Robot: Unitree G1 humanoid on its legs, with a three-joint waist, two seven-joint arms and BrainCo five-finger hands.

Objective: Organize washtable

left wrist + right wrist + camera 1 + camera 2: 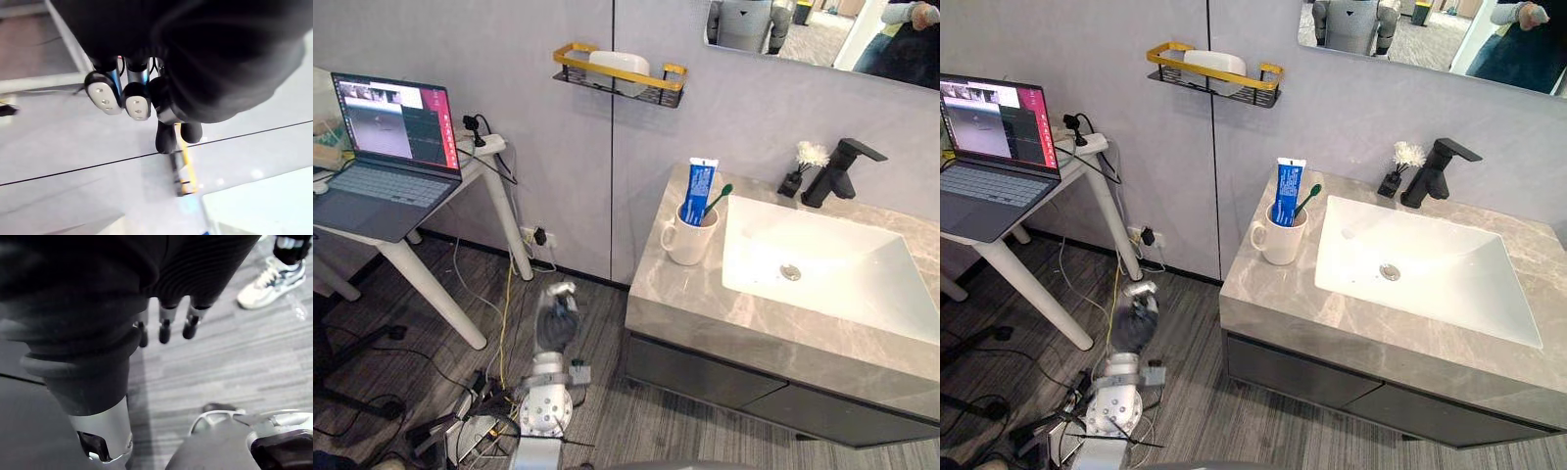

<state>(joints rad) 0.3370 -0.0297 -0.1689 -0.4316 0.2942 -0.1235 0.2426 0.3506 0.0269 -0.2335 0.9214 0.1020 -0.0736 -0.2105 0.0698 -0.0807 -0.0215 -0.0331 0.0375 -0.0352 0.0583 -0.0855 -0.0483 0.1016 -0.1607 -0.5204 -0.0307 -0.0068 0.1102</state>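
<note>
Grey stone table [697,300] with inset white sink [847,286]. White mug [686,241] stands left of the sink; black tap [835,173] stands behind it.

The left arm [544,403] reached forward and low. Its left hand [556,315] was mostly closed, with the fingers [103,94] curled in and holding nothing. The right hand [168,318] hung downward, its fingers [165,333] nearly straight, and it was empty too.
</note>
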